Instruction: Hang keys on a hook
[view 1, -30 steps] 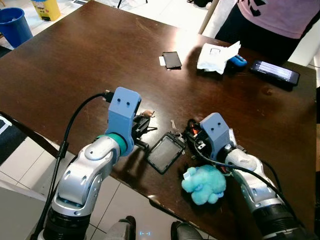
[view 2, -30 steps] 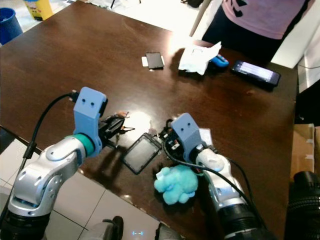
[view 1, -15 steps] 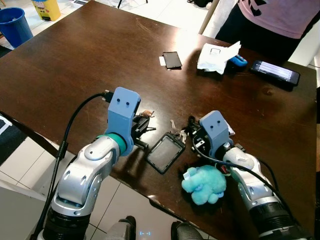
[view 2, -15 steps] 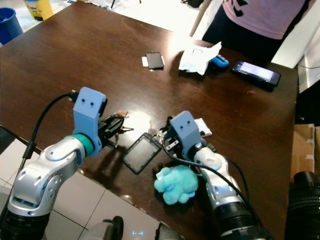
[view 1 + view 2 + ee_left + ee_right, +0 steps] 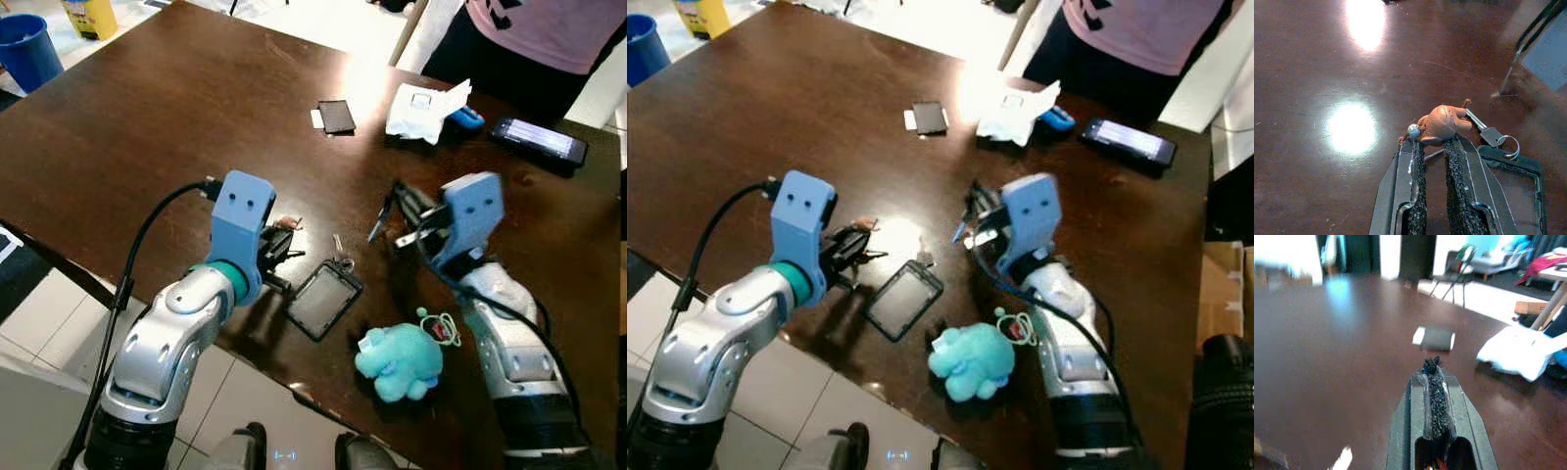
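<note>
A silver key (image 5: 338, 244) on a ring lies on the dark wooden table (image 5: 147, 127), joined to a black badge holder (image 5: 323, 299). My left gripper (image 5: 284, 245) is held above the table just left of the key, shut on a small brown hand-shaped charm (image 5: 1442, 125) that touches the key (image 5: 1484, 129). My right gripper (image 5: 384, 217) is raised above the table, right of the key, fingers shut on a thin thing that hangs from their tips. A teal plush toy (image 5: 397, 360) with a green cord loop (image 5: 437, 326) sits near the front edge left of the right forearm.
At the far side lie a black phone (image 5: 337, 116), a white pouch (image 5: 423, 108), a blue object (image 5: 466, 119) and a lit phone (image 5: 539, 140). A person in a pink top (image 5: 549, 29) stands behind the table. A blue bin (image 5: 27, 49) stands on the floor, left.
My right gripper has lifted off the table beside the keys and swung up and away toward the far side, uncovering the plush's green cord. The left arm has stayed put.
</note>
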You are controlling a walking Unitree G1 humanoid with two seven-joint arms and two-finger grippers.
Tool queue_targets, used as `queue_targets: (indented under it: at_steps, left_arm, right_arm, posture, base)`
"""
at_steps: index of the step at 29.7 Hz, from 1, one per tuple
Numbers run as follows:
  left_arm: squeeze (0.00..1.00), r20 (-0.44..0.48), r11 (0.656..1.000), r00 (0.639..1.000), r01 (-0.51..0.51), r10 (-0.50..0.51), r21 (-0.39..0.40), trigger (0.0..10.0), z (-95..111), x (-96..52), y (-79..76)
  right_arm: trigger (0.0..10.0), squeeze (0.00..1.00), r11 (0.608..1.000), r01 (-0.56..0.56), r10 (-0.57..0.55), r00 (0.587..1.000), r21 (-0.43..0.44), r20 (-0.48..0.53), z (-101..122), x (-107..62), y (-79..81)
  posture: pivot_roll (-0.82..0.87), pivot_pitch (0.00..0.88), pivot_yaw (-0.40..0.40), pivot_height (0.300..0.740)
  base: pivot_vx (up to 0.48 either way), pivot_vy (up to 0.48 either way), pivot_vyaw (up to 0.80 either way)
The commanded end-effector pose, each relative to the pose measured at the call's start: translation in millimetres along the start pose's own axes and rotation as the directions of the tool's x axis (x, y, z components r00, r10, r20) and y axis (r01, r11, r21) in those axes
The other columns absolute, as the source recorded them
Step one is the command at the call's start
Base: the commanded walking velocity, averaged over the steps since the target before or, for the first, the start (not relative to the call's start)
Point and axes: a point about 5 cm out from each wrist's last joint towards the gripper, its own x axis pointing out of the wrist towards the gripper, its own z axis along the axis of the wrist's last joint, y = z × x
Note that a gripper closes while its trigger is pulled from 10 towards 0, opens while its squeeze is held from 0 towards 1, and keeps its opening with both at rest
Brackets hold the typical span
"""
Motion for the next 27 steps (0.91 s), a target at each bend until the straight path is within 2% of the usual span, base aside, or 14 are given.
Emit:
queue_targets:
  at_steps: [1, 3, 4, 6, 11, 15, 16, 19, 20, 22, 23, 24, 25, 27]
  left_arm:
    - [0.00, -0.029, 1.000, 1.000, -0.006, 0.006, -0.001, 10.0, -8, -0.1, 1.4]
    - [0.00, -0.030, 1.000, 1.000, -0.007, 0.007, -0.001, 10.0, -8, 0.2, 1.6]
    - [0.00, -0.030, 1.000, 1.000, -0.006, 0.006, 0.000, 10.0, -8, 0.5, 1.6]
    - [0.00, -0.031, 1.000, 1.000, -0.005, 0.005, 0.001, 10.0, -8, 0.9, 1.7]
    - [0.00, -0.033, 1.000, 0.999, -0.005, 0.006, 0.005, 10.0, -8, 1.4, 3.0]
    - [0.00, -0.036, 1.000, 0.999, -0.004, 0.004, 0.006, 10.0, -9, 1.8, 2.5]
    - [0.00, -0.037, 1.000, 0.999, -0.002, 0.002, 0.007, 10.0, -9, 2.2, 1.9]
    - [0.00, -0.037, 1.000, 0.999, -0.002, 0.002, 0.007, 10.0, -9, 2.3, 1.7]
    - [0.00, -0.036, 1.000, 0.999, -0.003, 0.004, 0.008, 10.0, -9, 1.7, 2.5]
    - [0.00, -0.036, 1.000, 0.999, -0.004, 0.004, 0.008, 10.0, -9, 1.5, 2.8]
    - [0.00, -0.038, 1.000, 0.999, -0.006, 0.007, 0.008, 10.0, -10, 1.2, 3.3]
    - [0.00, -0.038, 1.000, 0.999, -0.006, 0.007, 0.008, 10.0, -10, 1.2, 3.3]
    - [0.00, -0.041, 1.000, 0.999, -0.008, 0.008, 0.008, 10.0, -11, 0.9, 3.3]
    - [0.00, -0.043, 1.000, 0.999, -0.008, 0.008, 0.008, 10.0, -11, 0.6, 3.2]
  right_arm:
    - [10.0, 0.00, 0.998, 0.036, -0.036, 0.999, 0.041, -0.016, -4, -5.2, -4.6]
    - [10.0, 0.00, 0.998, 0.048, -0.047, 0.999, 0.046, -0.028, -6, -6.2, -5.6]
    - [10.0, 0.00, 0.998, 0.025, -0.029, 0.998, -0.058, -0.055, -11, -8.2, -3.2]
    - [10.0, 0.00, 0.996, 0.012, -0.018, 0.997, -0.089, -0.072, -16, -10.9, -0.6]
    - [10.0, 0.00, 0.984, 0.061, -0.071, 0.996, 0.169, 0.055, 8, -11.3, -4.7]
    - [10.0, 0.00, 0.971, 0.074, -0.093, 0.993, 0.226, 0.075, 15, -9.5, -10.2]
    - [10.0, 0.00, 0.996, 0.076, -0.077, 0.997, 0.038, 0.014, 8, -9.7, -9.2]
    - [10.0, 0.00, 0.997, 0.065, -0.066, 0.998, -0.041, -0.009, 5, -10.2, -8.0]
    - [10.0, 0.00, 0.969, 0.089, -0.110, 0.991, 0.231, 0.076, 18, -8.6, -8.2]
    - [10.0, 0.00, 0.949, 0.085, -0.120, 0.988, 0.304, 0.101, 22, -8.5, -7.9]
    - [10.0, 0.00, 0.987, 0.083, -0.090, 0.995, 0.136, 0.050, 17, -7.4, -5.7]
    - [10.0, 0.00, 0.987, 0.083, -0.090, 0.995, 0.136, 0.050, 17, -7.4, -5.7]
    - [10.0, 0.00, 0.999, 0.027, -0.028, 1.000, -0.032, -0.013, 9, -7.7, 0.2]
    - [10.0, 0.00, 0.997, -0.005, 0.001, 0.999, -0.082, -0.048, 4, -8.8, 3.6]
  posture:
    - [0.00, 0.118, 0.098, 0.740]
    - [0.00, 0.118, 0.098, 0.740]
    - [-0.01, 0.119, 0.102, 0.740]
    - [-0.01, 0.119, 0.102, 0.740]
    - [0.00, 0.121, 0.108, 0.740]
    - [-0.01, 0.122, 0.110, 0.740]
    - [-0.01, 0.122, 0.110, 0.740]
    - [-0.01, 0.122, 0.110, 0.740]
    - [0.00, 0.126, 0.108, 0.740]
    - [0.00, 0.126, 0.108, 0.740]
    - [0.00, 0.127, 0.110, 0.740]
    - [0.00, 0.127, 0.110, 0.740]
    - [0.00, 0.128, 0.110, 0.740]
    - [0.01, 0.131, 0.110, 0.740]
  base:
    - [0.000, 0.000, 0.00]
    - [0.000, 0.000, 0.00]
    - [0.000, 0.000, 0.00]
    - [0.000, 0.000, 0.00]
    - [0.000, 0.000, 0.00]
    - [0.000, 0.000, 0.00]
    - [0.000, 0.000, 0.00]
    - [0.000, 0.000, 0.00]
    - [0.000, 0.000, 0.00]
    - [0.000, 0.000, 0.00]
    - [0.000, 0.000, 0.00]
    - [0.000, 0.000, 0.00]
    - [0.000, 0.000, 0.00]
    - [0.000, 0.000, 0.00]
